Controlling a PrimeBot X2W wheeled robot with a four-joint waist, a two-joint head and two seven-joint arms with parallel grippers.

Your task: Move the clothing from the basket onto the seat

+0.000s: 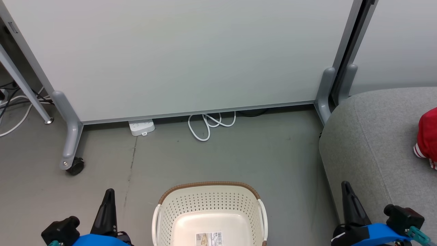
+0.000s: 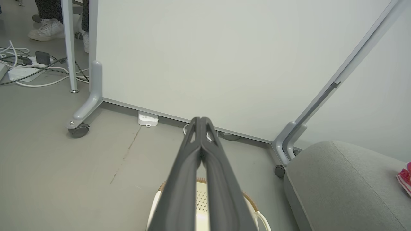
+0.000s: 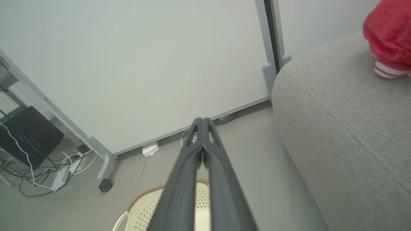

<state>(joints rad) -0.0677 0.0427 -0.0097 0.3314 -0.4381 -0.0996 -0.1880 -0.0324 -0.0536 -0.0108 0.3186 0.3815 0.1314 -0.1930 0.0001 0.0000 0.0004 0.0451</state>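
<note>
- Fingers pressed together: left end effector (image 2: 201, 120), right end effector (image 3: 203, 119), flanking basket (image 1: 210, 186) on floor (image 1: 239, 153).
- Red clothing (image 1: 428, 136) lying on seat (image 1: 368, 143), right of basket.
- Behind: wheeled panel (image 1: 177, 54), power strip (image 1: 141, 127), coiled cable (image 1: 208, 124).

Left claw (image 1: 109, 192): lower left of head view, fingers pointing up the frame and leaning slightly right.
Left claw state: jaws pressed together at the tips, nothing between them; a slim gap shows lower down in its wrist view.
Right claw (image 1: 345, 186): lower right of head view, fingers pointing up and leaning slightly left.
Right claw state: jaws together tip to tip, holding nothing.
Left wrist (image 1: 92, 240): blue cover, black block outboard.
Right wrist (image 1: 379, 233): blue cover, black block outboard.
</note>
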